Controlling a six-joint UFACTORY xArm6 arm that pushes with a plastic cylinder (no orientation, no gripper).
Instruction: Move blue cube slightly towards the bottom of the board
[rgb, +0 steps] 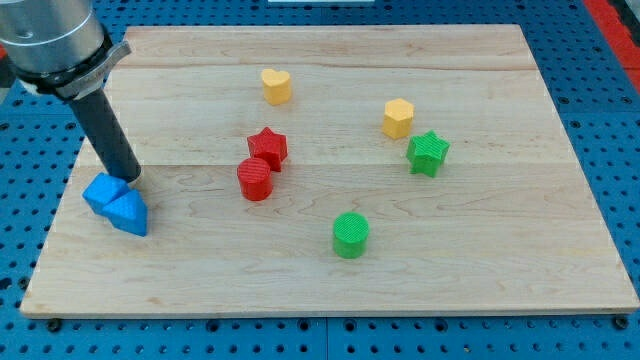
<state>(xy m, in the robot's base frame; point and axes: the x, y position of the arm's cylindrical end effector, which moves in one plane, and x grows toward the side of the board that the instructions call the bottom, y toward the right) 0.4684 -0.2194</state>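
My tip (128, 177) touches the unlabelled blue cube (104, 192).

A pale wooden board (400, 250), built of planks with the grain running across the view, lies flat on a blue perforated bench (600, 100). Rows of small holes dot the blue surface on every side of the board. A strip of red (618, 18) shows at the view's top right corner. Even, soft light falls from above, leaving only short, faint shadows on the wood. No walls, windows or floor can be made out.
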